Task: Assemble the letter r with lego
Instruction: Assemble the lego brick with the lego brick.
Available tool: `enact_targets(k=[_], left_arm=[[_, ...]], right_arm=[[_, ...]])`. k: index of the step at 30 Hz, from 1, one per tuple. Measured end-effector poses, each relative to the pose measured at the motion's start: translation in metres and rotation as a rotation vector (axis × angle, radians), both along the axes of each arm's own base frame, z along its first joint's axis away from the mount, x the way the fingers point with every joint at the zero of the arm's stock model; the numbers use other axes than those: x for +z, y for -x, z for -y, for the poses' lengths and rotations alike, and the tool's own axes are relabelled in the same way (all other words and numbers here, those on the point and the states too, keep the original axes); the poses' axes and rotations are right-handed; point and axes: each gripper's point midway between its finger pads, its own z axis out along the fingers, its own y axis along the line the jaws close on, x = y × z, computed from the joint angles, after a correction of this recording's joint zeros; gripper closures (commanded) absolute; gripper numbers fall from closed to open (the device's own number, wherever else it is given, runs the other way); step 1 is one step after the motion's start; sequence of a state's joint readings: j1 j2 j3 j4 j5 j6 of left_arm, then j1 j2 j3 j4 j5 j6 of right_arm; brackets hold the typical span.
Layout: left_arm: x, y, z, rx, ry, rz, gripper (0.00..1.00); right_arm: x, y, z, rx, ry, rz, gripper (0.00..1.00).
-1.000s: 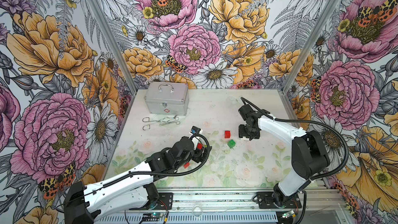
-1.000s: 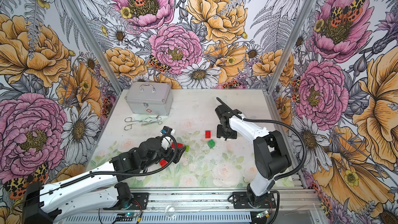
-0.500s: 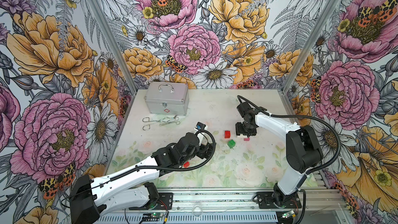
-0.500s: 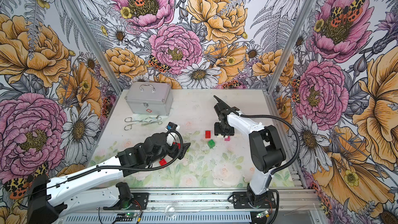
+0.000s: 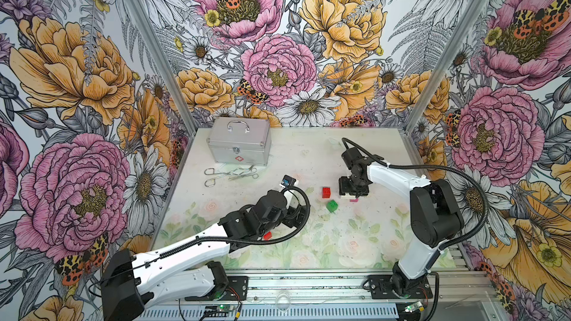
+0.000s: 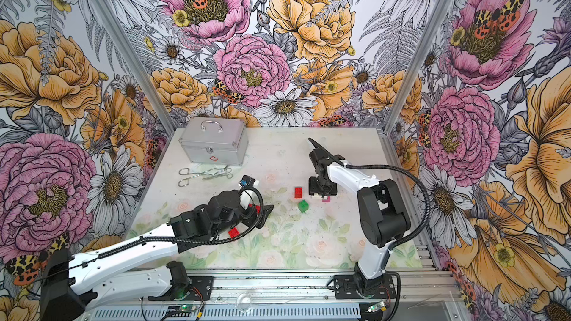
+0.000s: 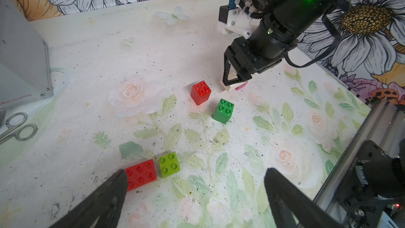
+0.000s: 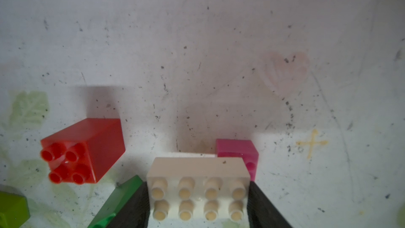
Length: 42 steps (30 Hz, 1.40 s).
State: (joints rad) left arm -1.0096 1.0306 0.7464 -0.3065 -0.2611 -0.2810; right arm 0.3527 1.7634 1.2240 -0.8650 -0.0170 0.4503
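My right gripper (image 8: 198, 207) is shut on a white eight-stud lego brick (image 8: 198, 191), low over the table in a top view (image 5: 347, 195). A pink brick (image 8: 237, 150) lies right at its far corner; whether they touch I cannot tell. Beside them stand a tall red brick (image 7: 200, 92) and a dark green brick (image 7: 223, 110). My left gripper (image 7: 197, 177) is open and holds nothing. A flat red brick (image 7: 141, 173) lies by one fingertip, with a lime brick (image 7: 169, 164) next to it. Another red brick (image 5: 267, 235) lies under the left arm.
A silver metal case (image 5: 238, 142) stands at the back left. Scissors and forceps (image 5: 230, 173) lie in front of it. Patterned walls close in the table on three sides, and an aluminium rail (image 5: 309, 285) runs along the front.
My left arm has reached further right, toward the middle of the table, still open. My right gripper has shifted slightly with the white brick, and the pink brick now shows beside it.
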Motion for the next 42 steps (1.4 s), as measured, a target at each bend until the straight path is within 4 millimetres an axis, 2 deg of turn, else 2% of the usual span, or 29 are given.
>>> enact_targets(k=[42], left_arm=[[0.010,0.000,-0.004,0.010,0.034,0.014,0.01]], right_arm=[[-0.004,-0.002,0.003,-0.016,0.000,0.046,0.60]])
